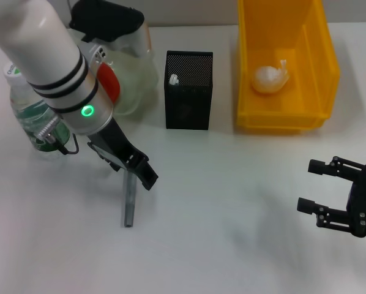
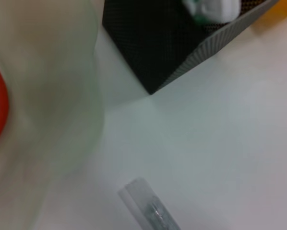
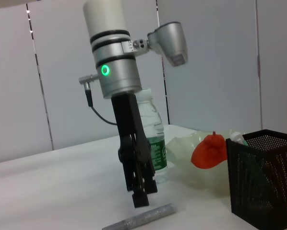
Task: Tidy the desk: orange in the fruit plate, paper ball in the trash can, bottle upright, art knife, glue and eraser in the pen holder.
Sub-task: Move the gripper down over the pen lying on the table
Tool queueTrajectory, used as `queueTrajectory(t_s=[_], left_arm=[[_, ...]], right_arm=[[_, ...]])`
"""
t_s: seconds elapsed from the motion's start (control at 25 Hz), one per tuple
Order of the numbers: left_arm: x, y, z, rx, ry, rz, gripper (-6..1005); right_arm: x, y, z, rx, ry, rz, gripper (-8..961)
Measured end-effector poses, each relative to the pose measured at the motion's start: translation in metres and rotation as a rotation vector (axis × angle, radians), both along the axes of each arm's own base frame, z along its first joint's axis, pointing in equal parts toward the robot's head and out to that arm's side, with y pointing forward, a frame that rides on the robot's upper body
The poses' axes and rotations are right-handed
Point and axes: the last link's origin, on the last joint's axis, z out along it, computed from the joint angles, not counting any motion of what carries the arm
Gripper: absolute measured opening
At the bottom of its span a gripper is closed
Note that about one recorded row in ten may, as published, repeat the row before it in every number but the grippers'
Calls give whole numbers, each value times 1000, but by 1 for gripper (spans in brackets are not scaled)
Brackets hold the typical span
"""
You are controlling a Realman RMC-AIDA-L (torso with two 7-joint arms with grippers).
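The grey art knife (image 1: 128,202) lies flat on the white desk; it also shows in the left wrist view (image 2: 148,208) and the right wrist view (image 3: 143,218). My left gripper (image 1: 134,174) hovers just above it, open and empty, with the knife's far part between its fingers. The black mesh pen holder (image 1: 188,90) stands behind it with a white thing (image 1: 174,79) inside. The orange (image 1: 109,82) lies in the translucent fruit plate (image 1: 137,73). The bottle (image 1: 30,116) stands upright at the left. The paper ball (image 1: 270,79) lies in the yellow bin (image 1: 287,119). My right gripper (image 1: 330,187) is open and idle at the right.
The left arm hides part of the fruit plate and the bottle. Bare desk lies between the knife and the right gripper. The bottle (image 3: 150,139) is behind the left gripper and the pen holder (image 3: 263,177) to the right of it in the right wrist view.
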Motion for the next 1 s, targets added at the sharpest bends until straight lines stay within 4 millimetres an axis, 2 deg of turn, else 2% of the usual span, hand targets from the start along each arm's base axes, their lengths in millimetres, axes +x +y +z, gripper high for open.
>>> queueTrajectory(t_s=[0.52,1.0], left_arm=[[-17,3,-14,15,21,14,798],[-21,2,-19,5,45,-13,795]], right_arm=[[-1,1,1,0,5,6,755],[-2,2,1,0,4,8,754]])
